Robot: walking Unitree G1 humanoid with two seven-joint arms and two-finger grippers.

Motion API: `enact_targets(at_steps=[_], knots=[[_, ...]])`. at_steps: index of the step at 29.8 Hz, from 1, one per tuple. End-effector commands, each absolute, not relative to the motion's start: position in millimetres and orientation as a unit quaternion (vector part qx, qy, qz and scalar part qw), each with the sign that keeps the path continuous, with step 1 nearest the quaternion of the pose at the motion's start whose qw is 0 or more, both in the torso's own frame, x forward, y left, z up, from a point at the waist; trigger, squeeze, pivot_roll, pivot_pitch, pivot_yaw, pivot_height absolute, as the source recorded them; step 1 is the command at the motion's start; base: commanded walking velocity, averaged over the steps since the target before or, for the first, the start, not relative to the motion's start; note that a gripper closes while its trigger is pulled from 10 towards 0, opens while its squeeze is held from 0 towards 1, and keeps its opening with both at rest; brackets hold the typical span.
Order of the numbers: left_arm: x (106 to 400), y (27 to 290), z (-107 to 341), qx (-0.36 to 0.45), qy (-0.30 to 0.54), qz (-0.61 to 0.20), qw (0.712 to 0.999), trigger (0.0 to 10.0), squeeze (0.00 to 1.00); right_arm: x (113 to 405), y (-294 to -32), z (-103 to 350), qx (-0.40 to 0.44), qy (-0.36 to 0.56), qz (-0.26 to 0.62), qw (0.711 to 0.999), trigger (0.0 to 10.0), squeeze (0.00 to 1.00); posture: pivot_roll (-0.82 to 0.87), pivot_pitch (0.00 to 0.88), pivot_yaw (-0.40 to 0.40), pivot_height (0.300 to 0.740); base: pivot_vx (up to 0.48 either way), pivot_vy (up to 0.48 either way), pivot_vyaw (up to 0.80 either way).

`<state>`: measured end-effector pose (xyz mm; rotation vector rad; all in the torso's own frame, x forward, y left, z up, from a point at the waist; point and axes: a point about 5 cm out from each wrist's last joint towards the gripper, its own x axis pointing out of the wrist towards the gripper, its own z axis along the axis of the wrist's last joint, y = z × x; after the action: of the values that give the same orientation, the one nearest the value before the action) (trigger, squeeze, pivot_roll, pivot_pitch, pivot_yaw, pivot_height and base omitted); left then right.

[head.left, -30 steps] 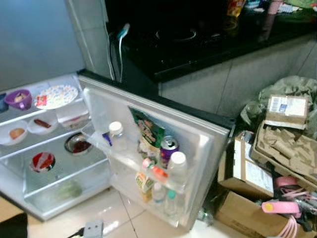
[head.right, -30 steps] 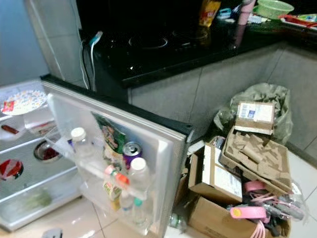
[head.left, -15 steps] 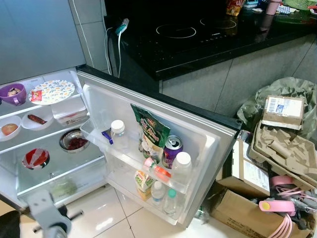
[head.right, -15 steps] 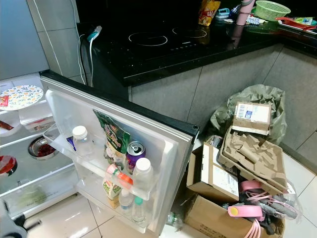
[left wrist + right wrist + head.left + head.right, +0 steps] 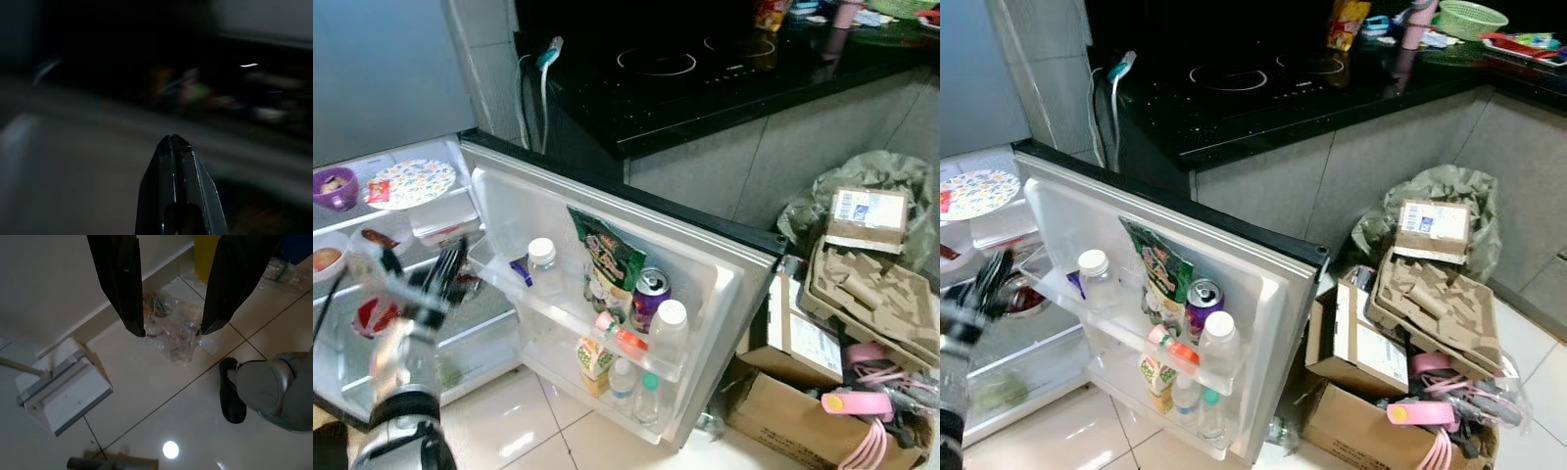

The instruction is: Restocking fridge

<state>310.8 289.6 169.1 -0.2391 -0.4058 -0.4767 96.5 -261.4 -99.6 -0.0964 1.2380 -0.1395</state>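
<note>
The fridge stands open, its white door (image 5: 538,208) swung toward me. The door shelf holds a white-capped bottle (image 5: 543,266), a green snack bag (image 5: 605,259), a purple can (image 5: 649,294) and a second capped bottle (image 5: 668,328); a juice carton (image 5: 594,357) and small bottles (image 5: 631,387) sit below. Inside are a patterned plate (image 5: 411,183), a purple bowl (image 5: 335,188) and a red-filled bowl (image 5: 374,315). My left gripper (image 5: 450,257) is raised, blurred, in front of the shelves, its fingers shut on nothing (image 5: 172,139). My right gripper (image 5: 171,330) hangs open over the floor.
A black counter with a hob (image 5: 685,69) runs behind the door. Cardboard boxes (image 5: 862,294), a green bag (image 5: 881,176) and pink items (image 5: 857,403) crowd the right floor. Below the right gripper lie crumpled plastic (image 5: 168,346), a white object (image 5: 63,391) and my foot (image 5: 274,391).
My left arm has risen from the lower left edge to in front of the fridge shelves. The camera has shifted slightly; the fridge contents stay put.
</note>
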Motion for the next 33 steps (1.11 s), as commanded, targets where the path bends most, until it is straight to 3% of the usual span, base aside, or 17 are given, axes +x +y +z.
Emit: enact_targets(at_steps=[1, 3, 9, 12, 16, 22, 25, 33], knots=[[311.7, 282.7, 194.8, -0.093, -0.229, -0.284, 0.926, 10.0, 0.00, 97.8, -262.8, -98.8, -0.043, 0.577, -0.069, 0.813, 10.0, 0.00, 0.01, 0.000, -0.039, 0.732, 0.000, 0.000, 0.00], [311.6, 267.0, 229.7, -0.064, -0.271, -0.343, 0.897, 10.0, 0.00, 97.9, -262.4, -99.0, -0.043, 0.577, -0.070, 0.813, 10.0, 0.00, 0.00, 0.000, -0.034, 0.732, 0.000, 0.000, 0.00], [312.1, 255.1, 249.4, -0.041, -0.289, -0.383, 0.876, 10.0, 0.00, 97.6, -262.1, -99.1, -0.042, 0.577, -0.071, 0.812, 10.0, 0.00, 0.00, 0.000, -0.033, 0.732, 0.000, 0.000, 0.00], [323.0, 235.3, 272.9, 0.000, -0.294, -0.420, 0.859, 10.0, 0.00, 96.8, -261.1, -99.7, -0.039, 0.578, -0.071, 0.812, 10.0, 0.00, 0.00, 0.000, -0.027, 0.732, 0.000, 0.000, 0.00], [337.8, 222.3, 282.1, 0.032, -0.279, -0.418, 0.864, 10.0, 0.00, 96.2, -260.4, -100.0, -0.039, 0.579, -0.070, 0.812, 10.0, 0.00, 0.00, 0.000, -0.026, 0.732, 0.000, 0.000, 0.00], [366.1, 210.7, 288.5, 0.091, -0.232, -0.365, 0.897, 10.0, 0.00, 95.7, -259.4, -100.4, -0.037, 0.579, -0.070, 0.811, 10.0, 0.00, -0.01, 0.000, -0.021, 0.732, 0.000, 0.000, 0.00], [385.2, 199.4, 289.5, 0.158, -0.192, -0.318, 0.915, 10.0, 0.00, 95.1, -259.1, -100.7, -0.037, 0.580, -0.070, 0.811, 10.0, 0.00, -0.02, 0.000, -0.017, 0.732, 0.000, 0.000, 0.00], [396.2, 174.3, 294.9, 0.207, -0.188, -0.313, 0.908, 10.0, 0.00, 92.1, -259.5, -101.3, -0.036, 0.582, -0.072, 0.809, 10.0, 0.00, -0.04, 0.000, -0.008, 0.732, 0.000, 0.000, 0.00]])
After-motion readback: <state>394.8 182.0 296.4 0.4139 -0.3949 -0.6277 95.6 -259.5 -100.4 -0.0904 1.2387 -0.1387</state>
